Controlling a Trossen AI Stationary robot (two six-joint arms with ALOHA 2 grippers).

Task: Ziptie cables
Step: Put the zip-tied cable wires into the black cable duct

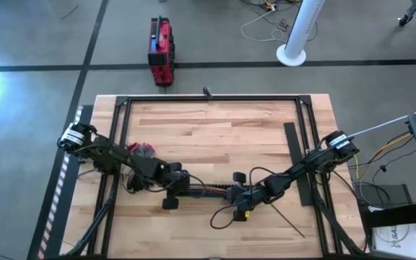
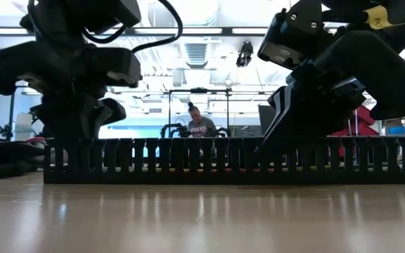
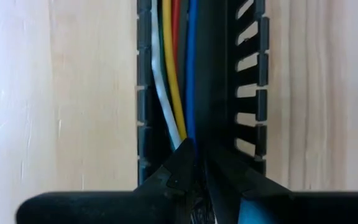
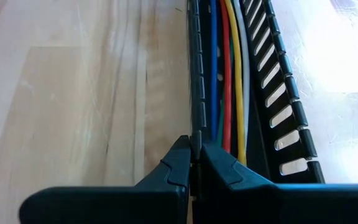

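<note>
In the high view, both arms cover the slotted black duct [image 1: 206,191]; the cables [image 3: 178,74] inside cannot be made out there. In the left wrist view the wires' near ends are hidden behind the left gripper [image 3: 196,163]. A thin dark strip [image 1: 286,217] is too small to identify.

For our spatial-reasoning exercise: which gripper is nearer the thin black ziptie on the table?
Right. The right gripper is at the slotted duct's end beside the ziptie; the left gripper is at the duct's opposite end.
</note>
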